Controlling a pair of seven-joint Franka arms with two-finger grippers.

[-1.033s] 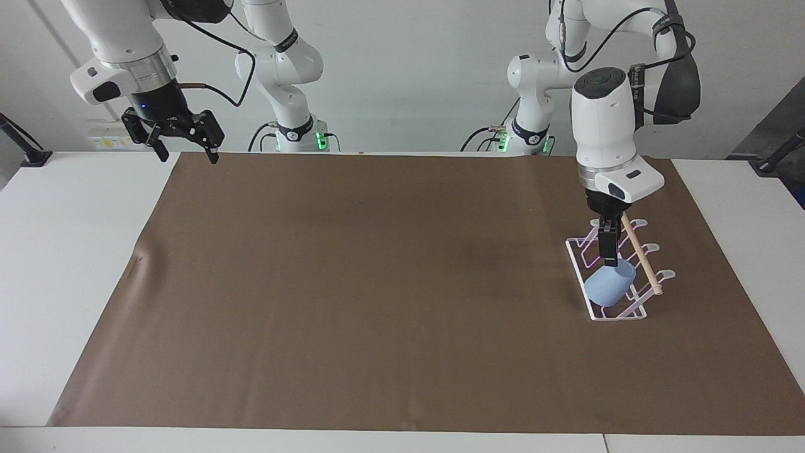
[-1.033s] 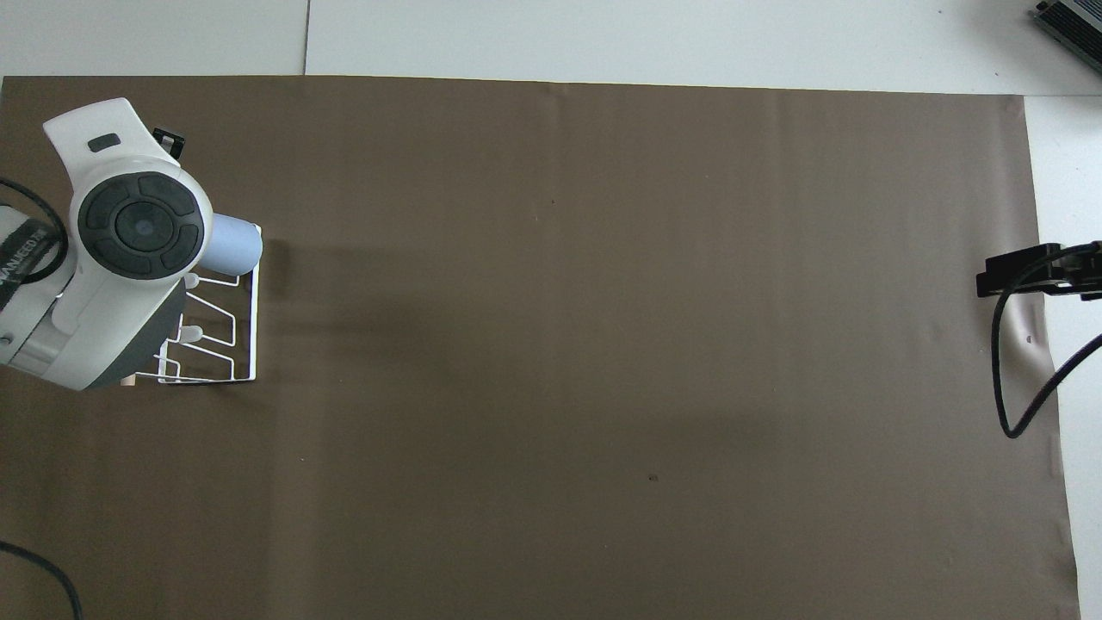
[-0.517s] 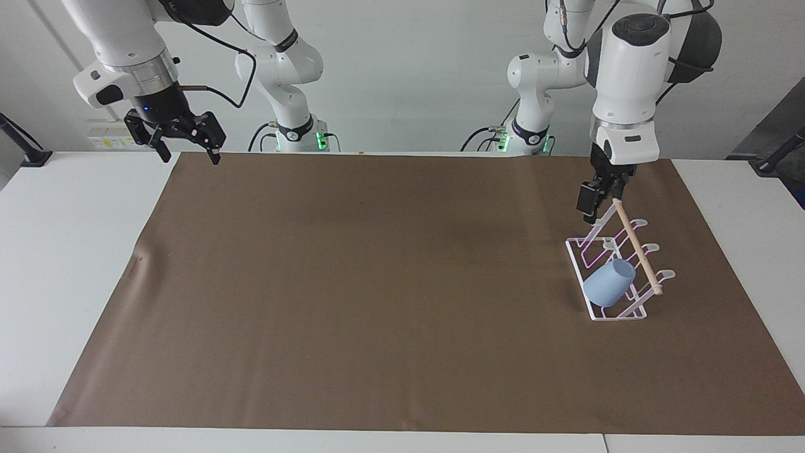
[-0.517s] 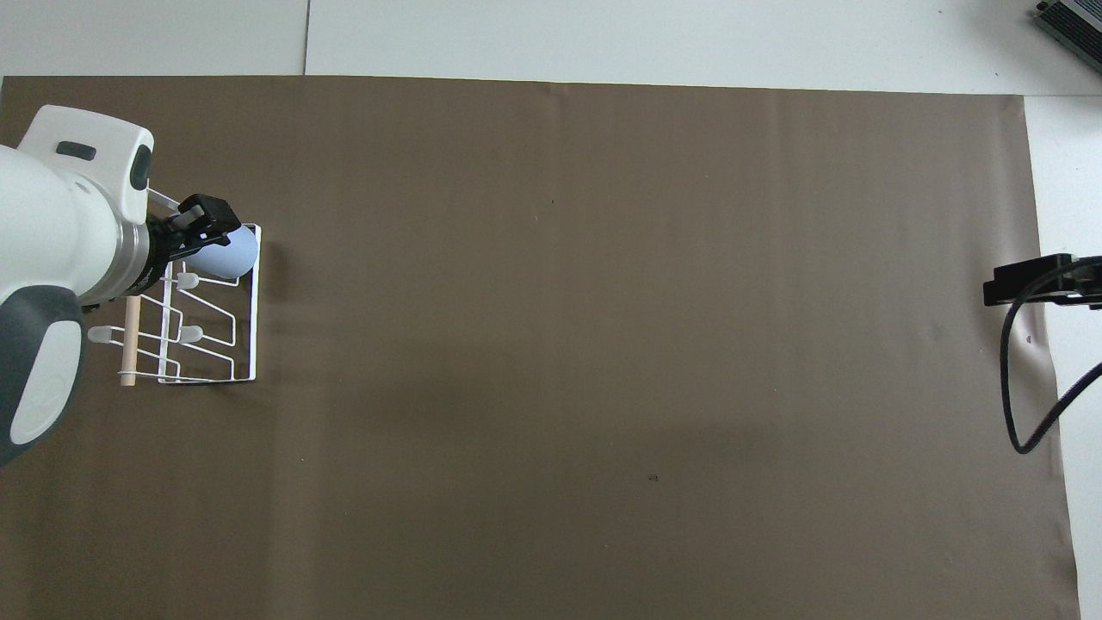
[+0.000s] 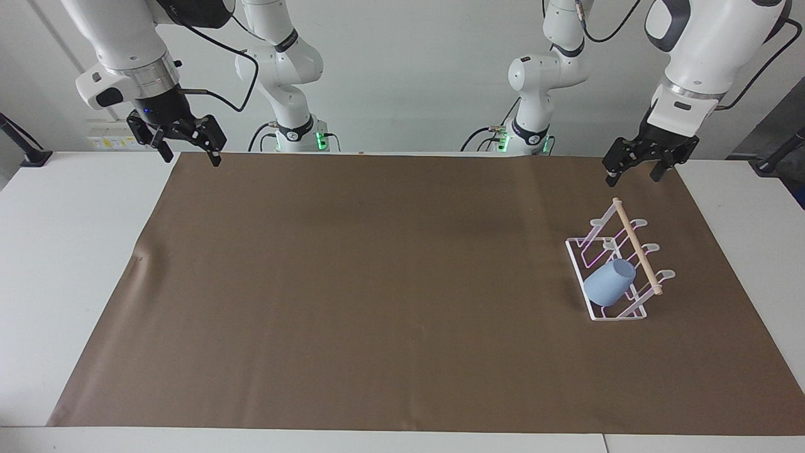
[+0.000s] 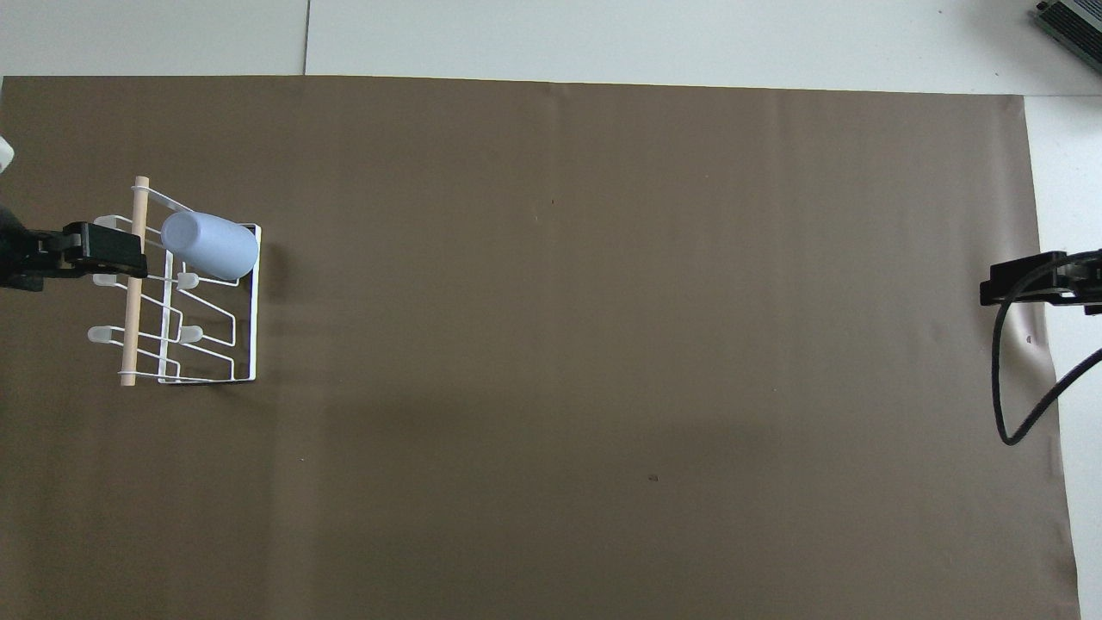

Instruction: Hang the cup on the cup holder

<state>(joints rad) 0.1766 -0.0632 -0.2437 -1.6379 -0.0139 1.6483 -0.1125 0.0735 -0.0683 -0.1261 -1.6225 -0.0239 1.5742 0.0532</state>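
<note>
The cup (image 5: 609, 283) sits tilted on a prong of the cup holder (image 5: 619, 267), mouth toward the table's middle, while the left gripper (image 5: 641, 167) hangs empty and spread above the holder's robot-side end (right gripper (image 5: 187, 143), also spread, waits well apart).
</note>
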